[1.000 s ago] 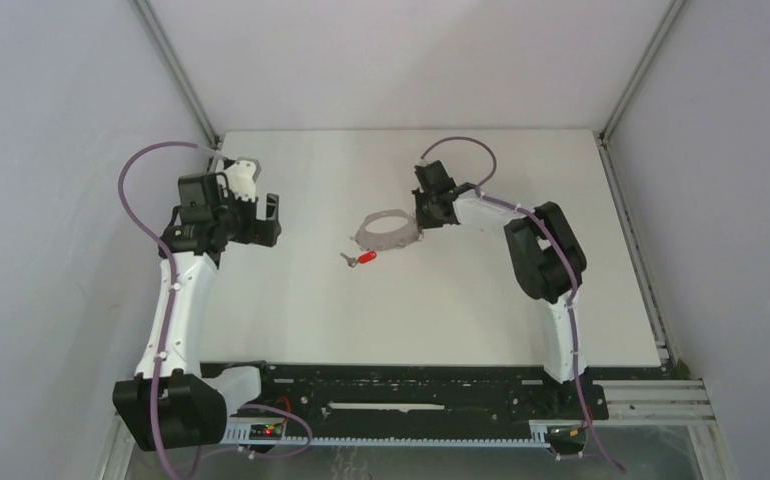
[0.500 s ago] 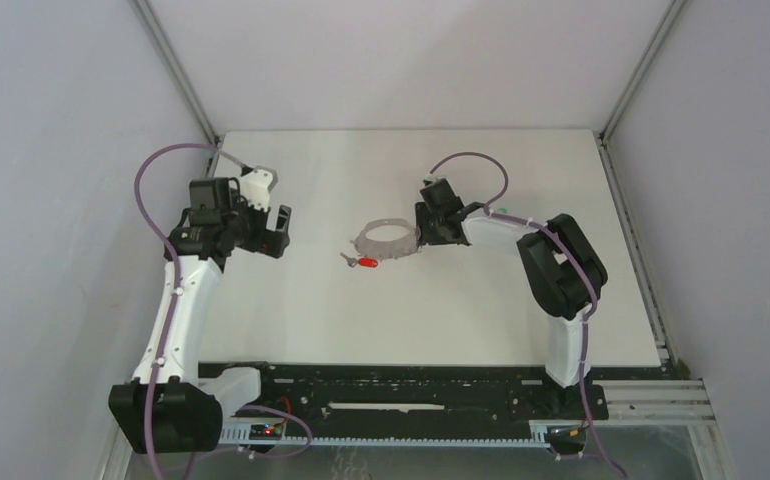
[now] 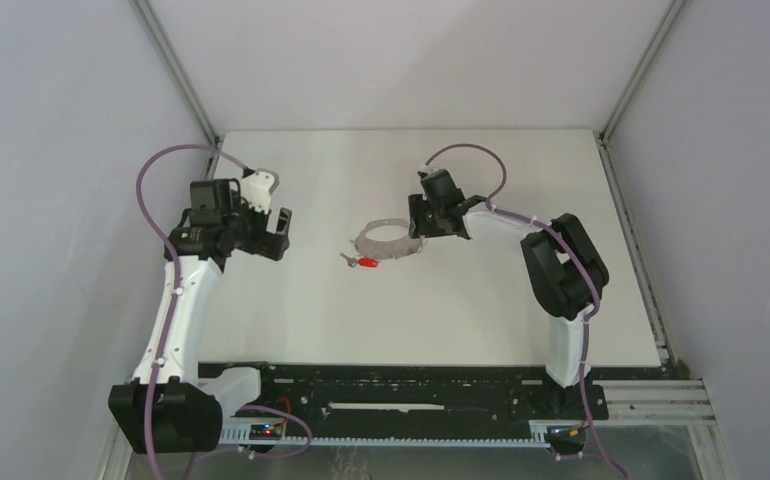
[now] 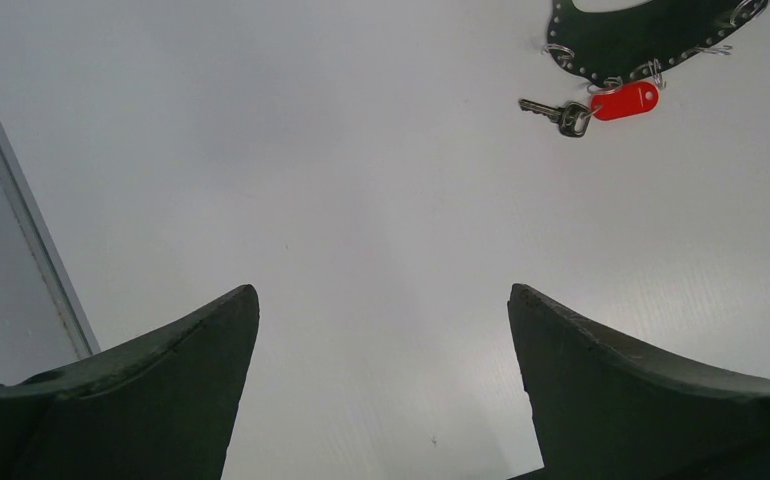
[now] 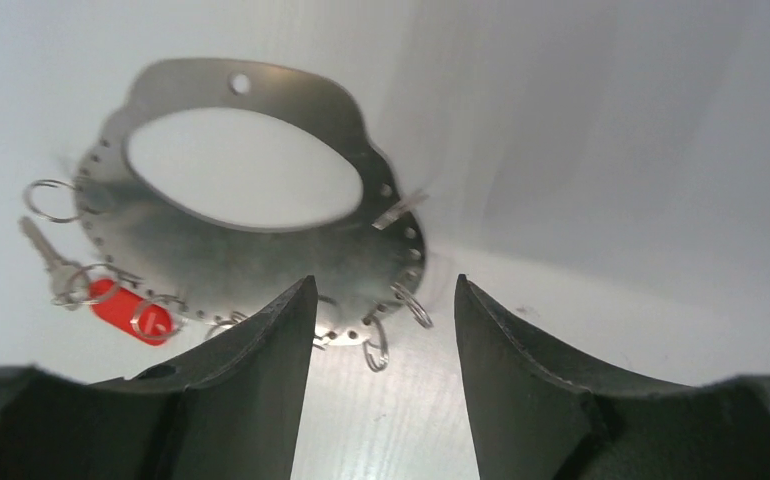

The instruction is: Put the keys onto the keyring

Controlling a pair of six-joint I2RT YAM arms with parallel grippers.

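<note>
My open, empty right gripper (image 3: 416, 224) is just beside the right edge of the keyring (image 3: 386, 241) in mid-frame, the red key (image 3: 366, 261) lies at its lower left, and my open left gripper (image 3: 279, 232) hangs well apart on the left.

keys: 1 red key (image 4: 625, 101) | keyring (image 5: 211, 262): 1 | hands: 2, left hand (image 4: 381, 295), right hand (image 5: 383, 285)

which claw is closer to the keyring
Right. The right claw is at the right edge of the keyring; the left claw hangs well off to its left.
</note>
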